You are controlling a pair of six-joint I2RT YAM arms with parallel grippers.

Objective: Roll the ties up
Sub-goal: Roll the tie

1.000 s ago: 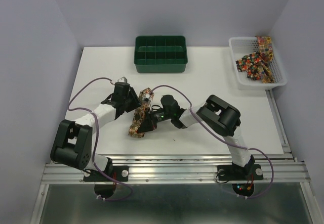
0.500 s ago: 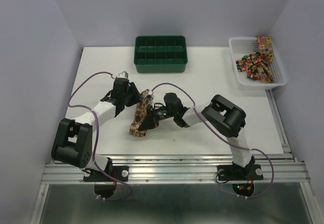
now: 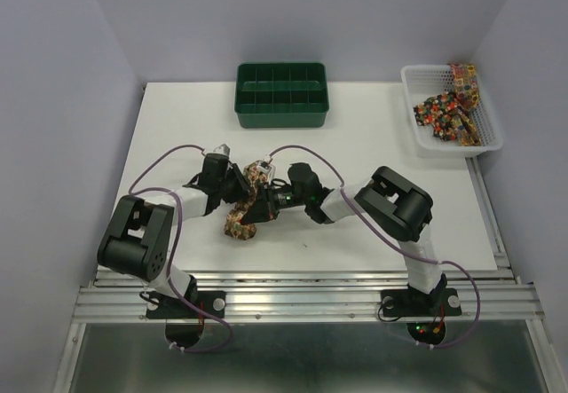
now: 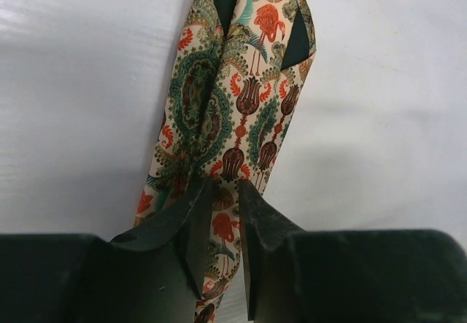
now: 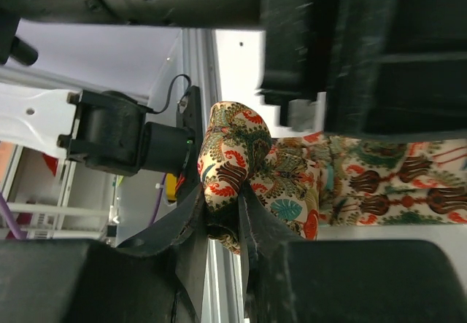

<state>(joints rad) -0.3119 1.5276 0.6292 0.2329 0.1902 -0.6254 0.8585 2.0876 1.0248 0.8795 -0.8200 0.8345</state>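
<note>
One grip on one tie (image 3: 238, 224), left gripper (image 4: 222, 188) part open over its flat strip, right gripper (image 5: 222, 199) clamped on its bunched end, tie lying near centre of white table (image 3: 399, 189), green tray (image 3: 281, 94) far centre, more ties (image 3: 448, 109) in white basket (image 3: 461, 150) far right.

One tie (image 3: 238, 223) loose — more ties (image 3: 448, 109) heaped; one tray (image 3: 281, 116), one basket (image 3: 454, 149)

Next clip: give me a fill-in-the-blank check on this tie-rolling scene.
The paisley-print fabric necktie, its rolled end in the shut right gripper, lies on the white ___.
More printed neckties lie in the white mesh ___.
The green plastic compartment tray sits to that container's ___.
Missing: table; basket; left.
</note>
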